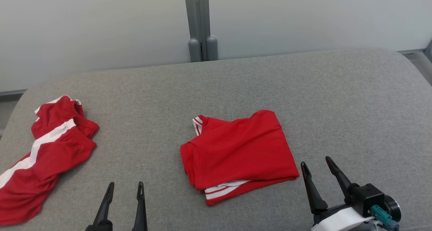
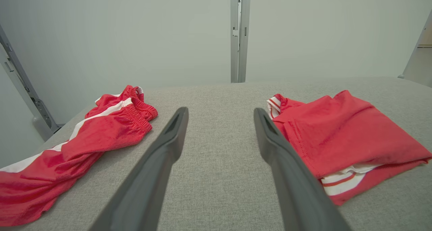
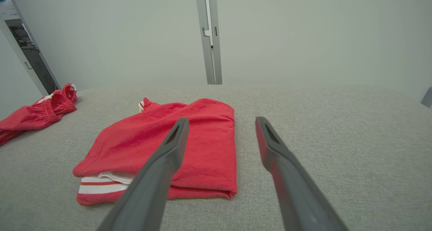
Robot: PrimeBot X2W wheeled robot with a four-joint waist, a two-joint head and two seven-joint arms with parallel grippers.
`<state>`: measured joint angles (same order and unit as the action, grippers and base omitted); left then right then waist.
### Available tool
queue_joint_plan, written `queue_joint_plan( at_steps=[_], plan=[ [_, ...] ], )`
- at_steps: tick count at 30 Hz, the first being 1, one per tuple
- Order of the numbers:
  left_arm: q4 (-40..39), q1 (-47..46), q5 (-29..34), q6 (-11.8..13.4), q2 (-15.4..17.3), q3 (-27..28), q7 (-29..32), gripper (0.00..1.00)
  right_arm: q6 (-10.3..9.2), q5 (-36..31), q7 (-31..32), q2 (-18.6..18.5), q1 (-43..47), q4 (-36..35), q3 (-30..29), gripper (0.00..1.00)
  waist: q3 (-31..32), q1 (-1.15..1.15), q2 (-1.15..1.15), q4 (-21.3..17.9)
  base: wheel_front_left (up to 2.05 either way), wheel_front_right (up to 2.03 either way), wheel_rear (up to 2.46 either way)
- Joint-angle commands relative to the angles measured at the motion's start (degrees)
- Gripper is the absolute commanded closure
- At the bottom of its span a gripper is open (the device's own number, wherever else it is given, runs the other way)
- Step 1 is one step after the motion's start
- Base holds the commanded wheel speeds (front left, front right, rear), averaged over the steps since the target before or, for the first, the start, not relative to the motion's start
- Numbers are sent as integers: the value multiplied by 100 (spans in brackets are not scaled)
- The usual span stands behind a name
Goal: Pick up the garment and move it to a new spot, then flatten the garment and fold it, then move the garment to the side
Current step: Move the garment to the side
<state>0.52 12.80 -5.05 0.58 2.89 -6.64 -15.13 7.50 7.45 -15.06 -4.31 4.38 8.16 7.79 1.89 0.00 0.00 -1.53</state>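
Garment point(image 1: 238, 153), neat fold, on grey surface point(image 1: 303, 89)

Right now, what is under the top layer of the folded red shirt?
At the near edge of the folded red shirt, white striped trim peeks out above a red bottom layer. Striped trim and red cloth also stick out at the far left corner; the rest is covered by the top fold.

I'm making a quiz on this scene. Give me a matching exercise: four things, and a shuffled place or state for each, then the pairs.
1. red shirt
2. striped red shorts
3. left gripper
4. right gripper

A. crumpled at the grey surface's left edge
B. open, by the shirt's near right corner
C. folded, mid-surface
D. open, between the two garments

Pairs: 1-C, 2-A, 3-D, 4-B
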Motion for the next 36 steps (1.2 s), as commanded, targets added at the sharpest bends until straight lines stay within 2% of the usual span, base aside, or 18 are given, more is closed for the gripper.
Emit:
queue_joint_plan(
  at_steps=[1,24,27,31,36],
  plan=[
    [16,-83,34,29,2,-4,0,0,-2,41,-15,-10,-51,6,6,0,-3,0,0,11,0,0,0],
    [17,-182,43,11,2,-70,0,0,-2,88,-15,-45,-101,51,44,0,-135,0,0,106,0,0,0],
    [7,-201,32,11,2,-93,0,0,-2,291,-15,-64,-184,209,82,0,-201,0,0,120,0,0,0],
    [32,-270,53,-47,2,-169,-1,0,-2,971,-15,-238,-479,643,367,0,-354,0,0,145,0,0,0],
    [-6,-542,131,-104,3,-329,0,0,-2,2175,19,-851,-1363,1274,1108,0,-802,0,0,237,0,0,0]
  ],
)
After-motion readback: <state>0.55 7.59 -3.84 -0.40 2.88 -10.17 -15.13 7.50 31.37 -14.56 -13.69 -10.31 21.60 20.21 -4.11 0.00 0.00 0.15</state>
